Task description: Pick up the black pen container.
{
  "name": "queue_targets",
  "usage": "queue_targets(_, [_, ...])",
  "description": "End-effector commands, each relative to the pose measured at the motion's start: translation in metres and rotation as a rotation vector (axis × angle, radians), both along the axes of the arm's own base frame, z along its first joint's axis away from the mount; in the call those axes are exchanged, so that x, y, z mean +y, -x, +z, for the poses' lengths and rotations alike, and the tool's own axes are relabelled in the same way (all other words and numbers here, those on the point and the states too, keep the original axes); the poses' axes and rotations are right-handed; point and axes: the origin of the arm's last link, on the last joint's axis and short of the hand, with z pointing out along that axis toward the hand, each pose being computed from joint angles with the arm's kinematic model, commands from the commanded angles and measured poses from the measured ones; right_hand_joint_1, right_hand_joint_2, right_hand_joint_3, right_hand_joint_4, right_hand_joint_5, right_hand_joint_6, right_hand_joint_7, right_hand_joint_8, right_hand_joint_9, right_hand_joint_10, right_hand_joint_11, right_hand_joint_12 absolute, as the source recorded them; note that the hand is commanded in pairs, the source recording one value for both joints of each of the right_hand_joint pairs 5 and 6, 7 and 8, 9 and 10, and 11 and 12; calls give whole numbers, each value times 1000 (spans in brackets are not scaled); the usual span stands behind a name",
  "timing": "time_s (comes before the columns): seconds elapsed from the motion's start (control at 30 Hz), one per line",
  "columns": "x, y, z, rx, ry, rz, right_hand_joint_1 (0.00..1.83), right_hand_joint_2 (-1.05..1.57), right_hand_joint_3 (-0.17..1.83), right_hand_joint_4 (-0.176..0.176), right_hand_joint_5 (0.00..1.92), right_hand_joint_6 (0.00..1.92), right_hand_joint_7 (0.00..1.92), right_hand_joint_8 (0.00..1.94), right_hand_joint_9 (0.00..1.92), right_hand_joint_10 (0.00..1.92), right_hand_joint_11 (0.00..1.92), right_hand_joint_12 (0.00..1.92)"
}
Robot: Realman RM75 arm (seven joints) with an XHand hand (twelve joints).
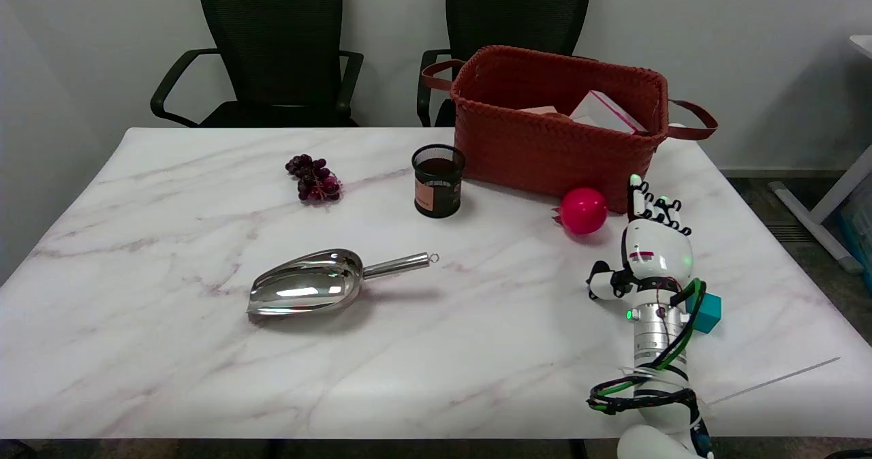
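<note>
The black mesh pen container (pixel 437 180) stands upright on the marble table (pixel 170 350), just left of the woven basket, with an orange label on its side. My right hand (pixel 649 241) hovers over the table's right part, well to the right of and nearer than the container. Its fingers are stretched out and apart, pointing away from the camera, with nothing in them. A wide strip of bare tabletop lies between the hand and the container.
A red-brown woven basket (pixel 545 152) with boxes inside stands behind the container. A pink ball (pixel 583 210) lies just left of my fingertips. A teal cube (pixel 707 311) sits by my wrist. A steel scoop (pixel 313 289) and dark grapes (pixel 314 179) lie to the left.
</note>
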Motion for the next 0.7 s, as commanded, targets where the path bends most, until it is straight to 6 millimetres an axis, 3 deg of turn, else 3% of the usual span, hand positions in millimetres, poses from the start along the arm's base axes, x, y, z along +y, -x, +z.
queue_targets(0.03, [-4, 0, 9, -6, -10, -11, 1322, 355, 1294, 0, 44, 44, 318, 318, 322, 322, 171, 171])
queue_targets(0.37, [-9, -13, -5, -44, -50, 44, 1321, 355, 1302, 0, 44, 44, 314, 314, 321, 321, 168, 168])
queue_targets(0.7, [-16, -50, -74, -376, -250, 270, 1298, 376, 1315, 0, 55, 55, 333, 333, 322, 322, 187, 187])
